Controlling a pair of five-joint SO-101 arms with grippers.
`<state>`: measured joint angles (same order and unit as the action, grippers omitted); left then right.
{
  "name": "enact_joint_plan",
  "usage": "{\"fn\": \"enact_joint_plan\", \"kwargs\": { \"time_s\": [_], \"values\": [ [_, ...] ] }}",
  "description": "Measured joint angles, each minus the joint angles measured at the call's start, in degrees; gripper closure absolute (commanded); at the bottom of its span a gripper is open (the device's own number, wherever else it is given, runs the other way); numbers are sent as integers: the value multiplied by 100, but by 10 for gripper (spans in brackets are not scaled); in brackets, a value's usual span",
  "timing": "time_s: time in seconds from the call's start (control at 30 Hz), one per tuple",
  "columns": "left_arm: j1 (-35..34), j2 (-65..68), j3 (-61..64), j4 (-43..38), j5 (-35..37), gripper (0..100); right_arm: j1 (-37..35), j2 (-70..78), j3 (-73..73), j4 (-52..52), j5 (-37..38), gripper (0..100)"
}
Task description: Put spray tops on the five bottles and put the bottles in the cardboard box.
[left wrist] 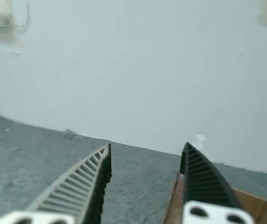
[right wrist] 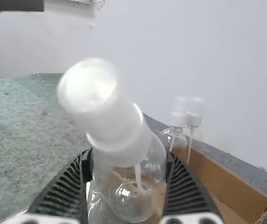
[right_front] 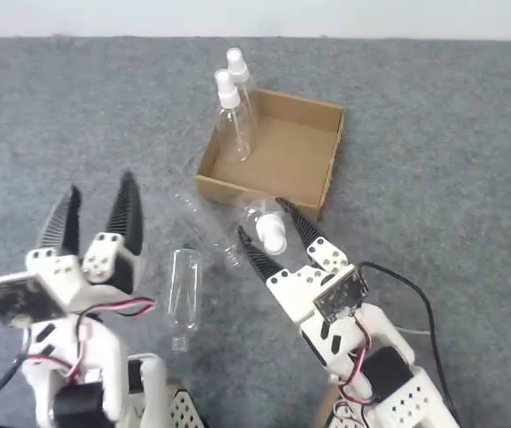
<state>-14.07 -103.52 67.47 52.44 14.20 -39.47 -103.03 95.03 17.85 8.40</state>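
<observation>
Clamped between the toothed jaws of the right gripper: a capped bottle, clear with a white spray top, held just off the near corner of the cardboard box. Lifted off the grey carpet. In the right wrist view, capped bottle tilted cap-first toward the lens, with the cap blurred, a dip tube faintly visible inside, and the base cut off below the right gripper.

Upright at the far-left corner of the box: two topped bottles, one partly hidden behind the other, bases hard to separate through the clear plastic. Seen again, blurred, past the box wall in the right wrist view.

Flat on the carpet between the arms: an uncapped bottle, neck toward the near edge. Beside it, closer to the box, a second uncapped bottle lying at a slant, its outline faint and its neck end visible beside the right gripper.

Left gripper spread wide and empty, raised well left of the box. In the left wrist view, left gripper against a pale wall, one finger covering part of the box; a small white blur by that fingertip too soft to identify.

Markings on the circuit board behind the right gripper too small to read.
</observation>
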Motion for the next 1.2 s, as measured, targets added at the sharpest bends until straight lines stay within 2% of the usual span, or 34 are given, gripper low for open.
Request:
{"fn": "enact_joint_plan", "kwargs": {
  "time_s": [0.17,0.4,0.57,0.8,1.2],
  "values": [
    [-651,0,756,0,325,772,35,0,0,9,-9,991],
    [-1037,0,1723,-527,378,773,79,0,0,334,-9,991],
    [-1108,0,2251,-923,378,772,88,0,0,378,-9,992],
    [-1090,0,2752,-1688,369,773,475,0,-527,1178,-9,992],
    [-1073,0,2760,-1749,167,772,501,44,-1705,1521,-9,992]
  ]
}}
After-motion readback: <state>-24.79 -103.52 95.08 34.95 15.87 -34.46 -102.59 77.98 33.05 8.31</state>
